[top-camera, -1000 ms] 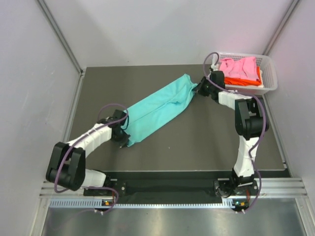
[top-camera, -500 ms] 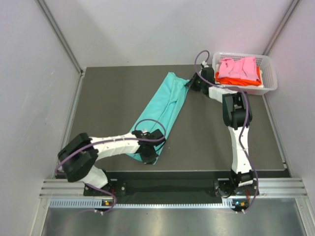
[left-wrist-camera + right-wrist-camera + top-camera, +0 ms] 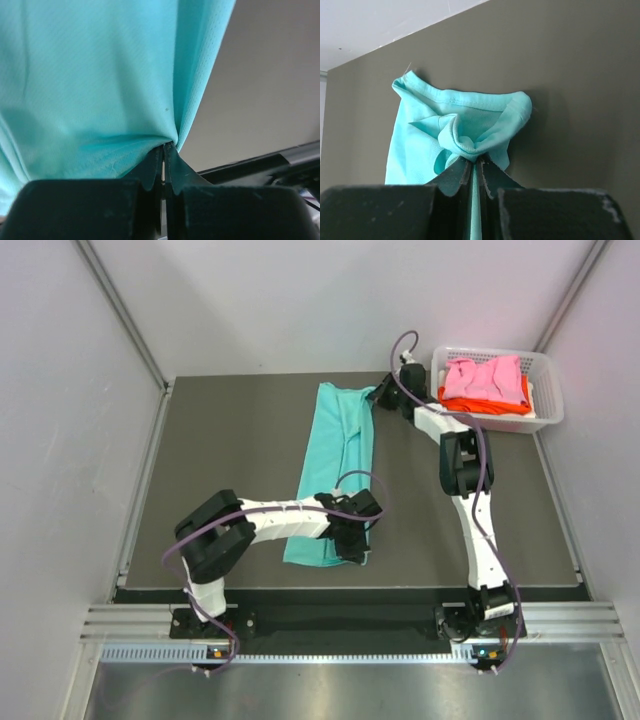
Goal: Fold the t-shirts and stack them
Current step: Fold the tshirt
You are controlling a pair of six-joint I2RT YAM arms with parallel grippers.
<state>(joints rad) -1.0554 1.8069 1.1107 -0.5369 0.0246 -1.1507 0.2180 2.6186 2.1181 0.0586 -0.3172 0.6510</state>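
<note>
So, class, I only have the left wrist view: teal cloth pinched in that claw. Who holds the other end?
Observer: The right claw is shut on the bunched far end of the teal t-shirt, near the table's far edge.
Operator: How does the shirt lie?
Observer: Stretched as a long narrow strip, running near to far across the table.
Operator: Any other shirts?
Observer: A pink t-shirt lies on an orange t-shirt in the white basket at the far right.
</note>
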